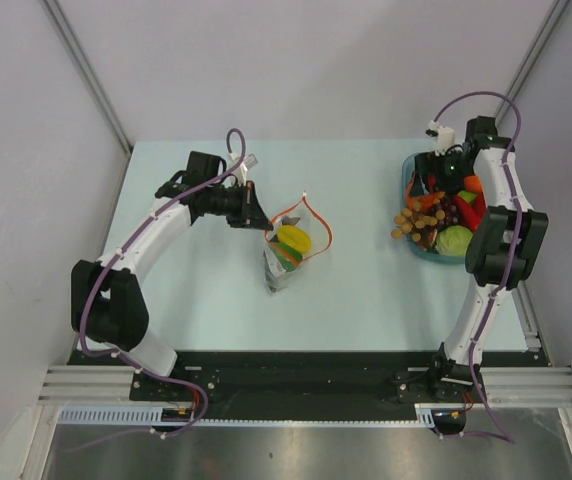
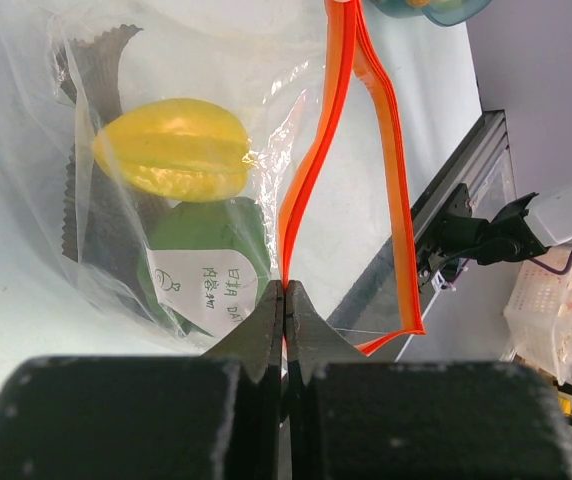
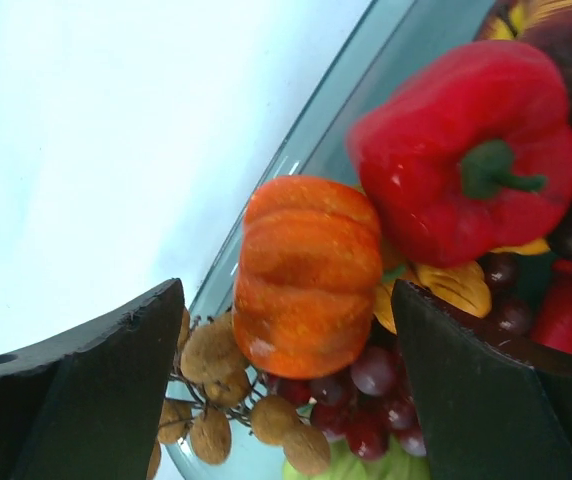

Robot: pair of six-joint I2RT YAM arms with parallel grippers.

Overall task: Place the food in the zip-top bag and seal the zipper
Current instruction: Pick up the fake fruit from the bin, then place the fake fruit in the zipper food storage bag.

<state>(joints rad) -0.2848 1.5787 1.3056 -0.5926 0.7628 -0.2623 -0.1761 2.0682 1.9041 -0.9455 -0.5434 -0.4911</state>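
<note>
The zip-top bag (image 1: pixel 288 250) lies mid-table with its mouth held open. It holds a yellow starfruit (image 2: pixel 176 150) and a green labelled item (image 2: pixel 206 262). My left gripper (image 2: pixel 286 300) is shut on the orange-red zipper (image 2: pixel 311 170) at the bag's mouth; it also shows in the top view (image 1: pixel 262 215). My right gripper (image 3: pixel 286 300) is open, its fingers on either side of an orange pumpkin (image 3: pixel 308 272) in the blue tray (image 1: pixel 409 180). A red pepper (image 3: pixel 466 150), purple grapes (image 3: pixel 376 395) and brown longans (image 3: pixel 206 352) lie around the pumpkin.
The tray sits at the far right of the table, piled with several toy foods, including a green cabbage (image 1: pixel 455 240). The longan cluster (image 1: pixel 412 224) hangs over its left rim. Grey walls enclose the table on both sides.
</note>
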